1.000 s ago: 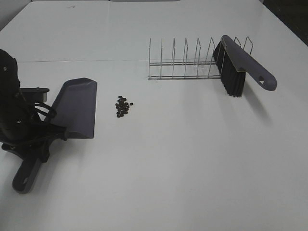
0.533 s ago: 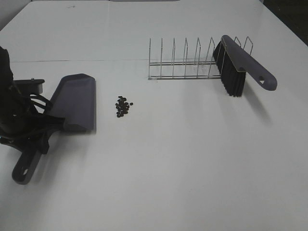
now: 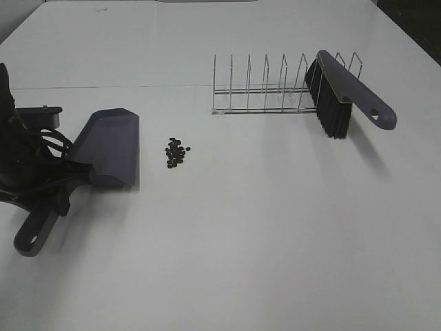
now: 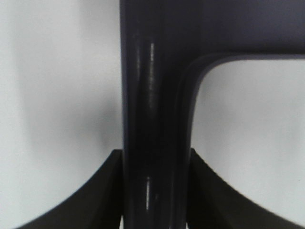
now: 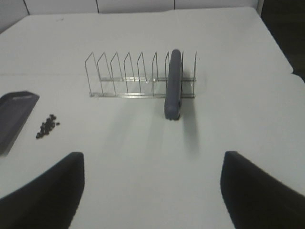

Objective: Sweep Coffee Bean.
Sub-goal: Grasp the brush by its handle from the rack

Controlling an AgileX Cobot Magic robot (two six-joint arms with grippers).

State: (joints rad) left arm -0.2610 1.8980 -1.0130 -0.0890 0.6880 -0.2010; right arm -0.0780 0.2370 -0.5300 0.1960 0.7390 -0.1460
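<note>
A loose cluster of tiny dark coffee beans (image 3: 176,153) lies on the white table (image 3: 262,227). A grey-purple dustpan (image 3: 109,143) sits just left of them, its open edge facing them. My left gripper (image 3: 65,181) is shut on the dustpan's handle (image 4: 152,119), seen close up in the left wrist view. A grey brush with black bristles (image 3: 344,93) leans in a wire rack (image 3: 265,93) at the back right. My right gripper (image 5: 152,191) is open and empty, well short of the brush (image 5: 173,86). The beans (image 5: 46,126) show at the left of that view.
The wire rack (image 5: 138,76) has several upright dividers, and the brush fills its right end. The dustpan's corner (image 5: 14,117) shows in the right wrist view. Bare table lies between the beans and the brush.
My left gripper and the dustpan have shifted slightly away from the front edge, and the pan now sits at a steeper tilt. The beans, brush and rack have not moved.
</note>
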